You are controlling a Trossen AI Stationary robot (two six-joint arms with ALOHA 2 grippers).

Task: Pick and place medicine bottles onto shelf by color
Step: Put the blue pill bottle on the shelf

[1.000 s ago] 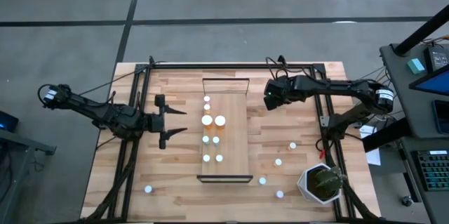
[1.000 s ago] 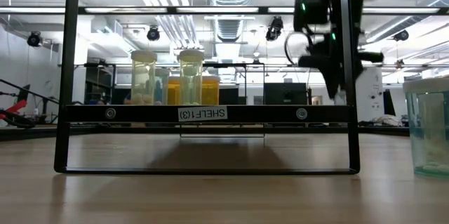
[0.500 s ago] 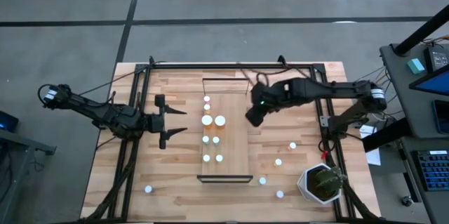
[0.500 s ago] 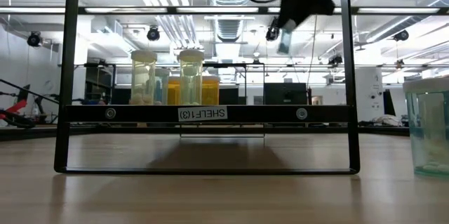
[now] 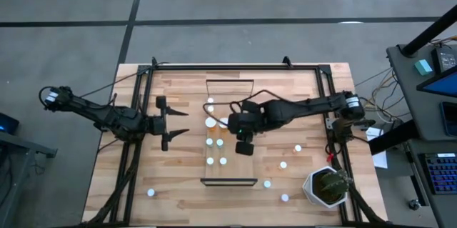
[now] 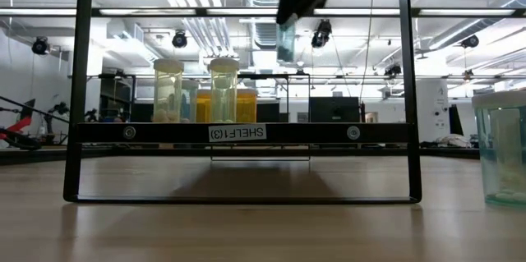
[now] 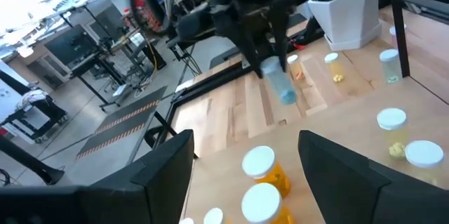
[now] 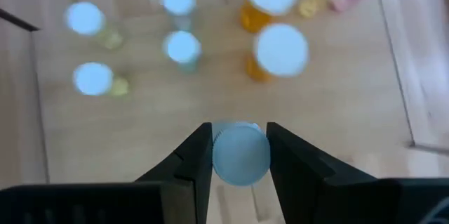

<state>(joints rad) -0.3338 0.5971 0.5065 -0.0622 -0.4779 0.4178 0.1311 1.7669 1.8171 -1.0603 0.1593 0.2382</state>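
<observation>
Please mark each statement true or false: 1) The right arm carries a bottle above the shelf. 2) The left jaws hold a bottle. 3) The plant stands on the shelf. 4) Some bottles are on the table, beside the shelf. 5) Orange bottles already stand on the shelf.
1) True. The right gripper is shut on a bluish bottle, hanging over the shelf.
2) False. The left gripper is open and holds nothing; it waits left of the shelf.
3) False. The plant stands on the table, at its near right corner.
4) True. Loose bottles lie right of the shelf.
5) True. Orange bottles stand on it.
</observation>
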